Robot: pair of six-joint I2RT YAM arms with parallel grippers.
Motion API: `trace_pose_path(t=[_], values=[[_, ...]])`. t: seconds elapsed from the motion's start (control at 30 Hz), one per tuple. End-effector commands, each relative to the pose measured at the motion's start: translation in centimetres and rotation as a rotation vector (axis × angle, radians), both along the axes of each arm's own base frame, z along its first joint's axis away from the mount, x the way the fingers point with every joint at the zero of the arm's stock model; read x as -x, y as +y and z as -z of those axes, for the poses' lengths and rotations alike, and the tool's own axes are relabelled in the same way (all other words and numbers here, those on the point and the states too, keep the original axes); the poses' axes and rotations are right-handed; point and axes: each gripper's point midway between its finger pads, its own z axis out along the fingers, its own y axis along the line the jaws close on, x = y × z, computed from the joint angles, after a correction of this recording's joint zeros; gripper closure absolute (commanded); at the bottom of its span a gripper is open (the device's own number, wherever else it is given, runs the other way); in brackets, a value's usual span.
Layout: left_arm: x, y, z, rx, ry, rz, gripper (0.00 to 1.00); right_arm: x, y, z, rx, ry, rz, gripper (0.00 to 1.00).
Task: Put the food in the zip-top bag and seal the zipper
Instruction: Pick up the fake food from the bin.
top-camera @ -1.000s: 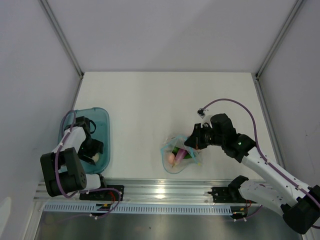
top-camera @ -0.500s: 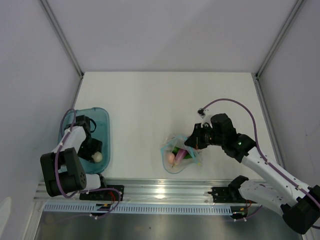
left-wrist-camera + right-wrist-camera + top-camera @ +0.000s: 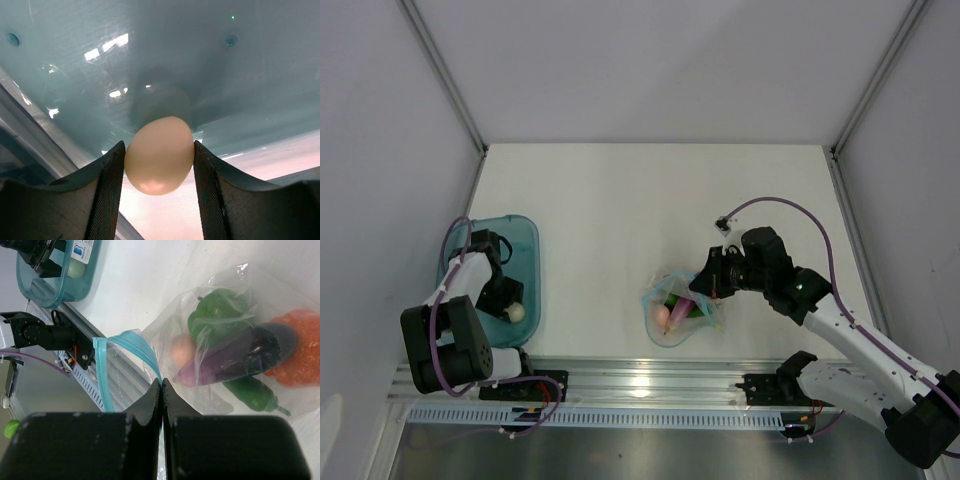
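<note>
**Bag held open at the near edge, one egg left in the tray**

The zip-top bag (image 3: 677,312) lies on the white table (image 3: 650,200) close to its near edge, a little right of centre. It holds a green bell pepper (image 3: 220,315), a purple eggplant (image 3: 240,357), an orange round fruit (image 3: 295,365), a slim green pod (image 3: 250,392) and a bagged egg (image 3: 181,351), all packed against each other. The eggplant lies across the middle, with the pepper on one side of it and the pod on the other.

The zipper (image 3: 107,375) curls up from the mouth as a blue loop, so the bag is unsealed. The right gripper (image 3: 161,384) has its jaws pressed together, pinching the mouth edge of the bag where the blue strip reaches its tips.

Well apart, at the near left of the table, sits the teal tray (image 3: 525,245). In it the other egg (image 3: 160,160) is held in the left gripper. The left gripper (image 3: 510,306) reaches down into the tray, and its two ribbed fingers (image 3: 107,190) stand on either side of the egg, each pad meeting its shell.

An aluminium rail (image 3: 640,380) runs along the table's near edge, just below both bag and tray.
</note>
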Motion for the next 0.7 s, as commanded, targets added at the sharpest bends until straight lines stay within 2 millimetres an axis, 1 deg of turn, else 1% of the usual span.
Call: trace_pose_path(t=[0.0, 0.03, 0.07, 0.13, 0.17, 0.23, 0.27, 0.43, 0.47, 0.53, 0.67], values=[[-0.6, -0.4, 0.0, 0.015, -0.041, 0.010, 0.64, -0.1, 0.1, -0.5, -0.016, -0.019, -0.001, 0.99], [-0.6, -0.4, -0.1, 0.016, -0.043, 0.011, 0.69, -0.1, 0.0, -0.5, -0.017, -0.020, 0.000, 0.99], [-0.7, -0.4, -0.1, 0.014, -0.044, 0.012, 0.76, -0.1, 0.0, -0.5, -0.016, -0.019, 0.000, 0.99], [-0.6, -0.2, -0.5, 0.006, -0.050, 0.010, 0.79, -0.1, 0.1, -0.6, -0.019, -0.019, -0.004, 0.99], [-0.7, -0.1, -0.9, 0.000, -0.054, 0.011, 0.84, -0.1, 0.1, -0.6, -0.019, -0.018, -0.002, 0.99], [-0.6, 0.2, -1.5, -0.019, -0.058, 0.018, 0.91, -0.2, 0.2, -0.6, -0.021, -0.021, -0.004, 0.99], [-1.0, 0.4, -2.2, -0.032, -0.073, 0.021, 0.99, -0.2, 0.2, -0.6, -0.020, -0.020, -0.002, 0.99], [-1.4, 1.0, -4.5, -0.072, -0.131, 0.037, 1.00, -0.4, 0.2, -0.6, -0.020, -0.021, 0.003, 0.99], [-1.1, 0.9, -4.7, -0.073, -0.126, 0.036, 0.99, -0.5, 0.2, -0.7, -0.020, -0.020, 0.007, 0.99], [-1.2, 1.0, -5.5, -0.085, -0.148, 0.038, 1.00, -0.6, 0.1, -0.7, -0.017, -0.023, 0.011, 0.99], [-1.6, 0.7, -7.1, -0.085, -0.210, 0.079, 0.99, -1.1, 0.0, -0.4, -0.004, -0.007, 0.024, 0.99]])
